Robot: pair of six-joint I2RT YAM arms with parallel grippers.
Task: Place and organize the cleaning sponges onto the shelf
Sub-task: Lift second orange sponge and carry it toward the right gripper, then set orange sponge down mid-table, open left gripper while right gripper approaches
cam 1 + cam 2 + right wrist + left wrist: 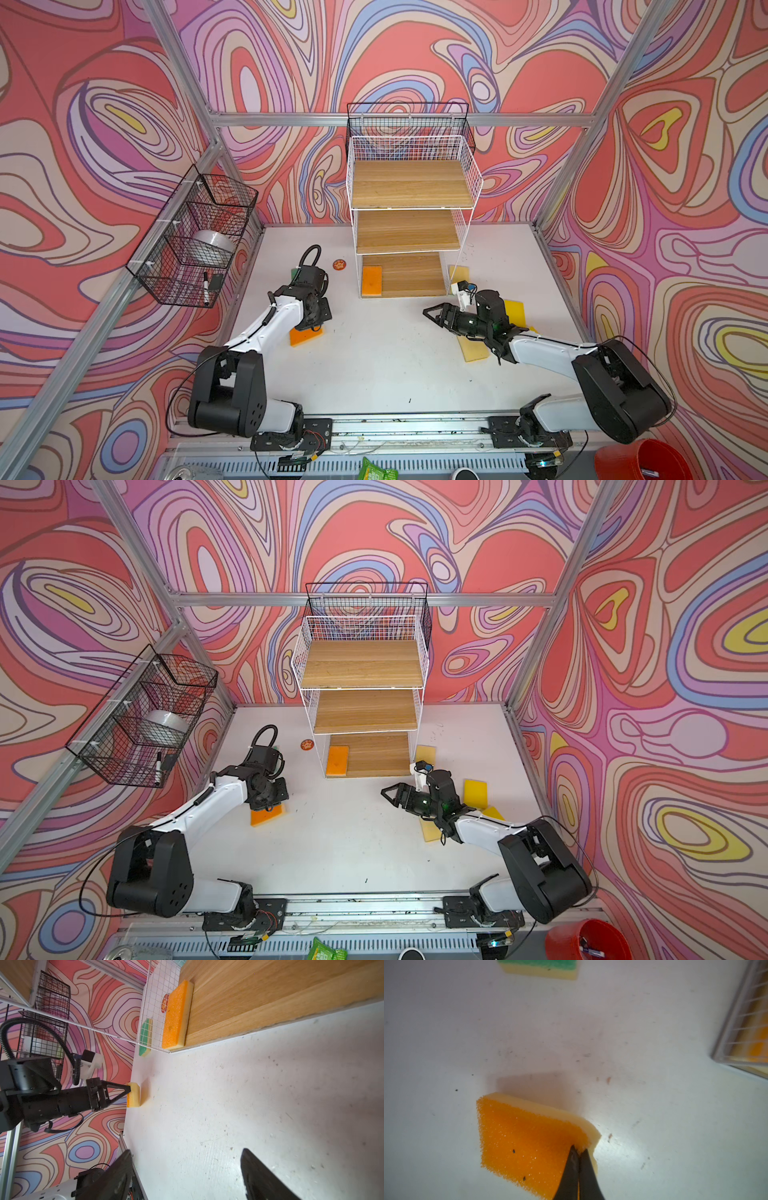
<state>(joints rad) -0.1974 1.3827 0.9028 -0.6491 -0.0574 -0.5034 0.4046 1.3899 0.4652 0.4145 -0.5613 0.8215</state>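
Left wrist view: the left end effector (578, 1150) has its two dark tapered fingers pressed together on the edge of an orange sponge (529, 1136). They pinch the coarse orange scouring face against the smooth pale yellow foam backing. Whether the sponge is clear of the scuffed white tabletop (633, 1043) I cannot tell. Ahead of the fingertips lies a green sponge (538, 964), and off to one side is a blurred corner of the white wire shelf (741, 1028). Right wrist view adds the right end effector (187, 1153), spread wide and holding nothing over bare tabletop. Well ahead of it a second orange sponge (175, 1016) lies flat on the shelf's lowest wooden board, beside the mesh. In both top views the wrist hides the left fingertips.
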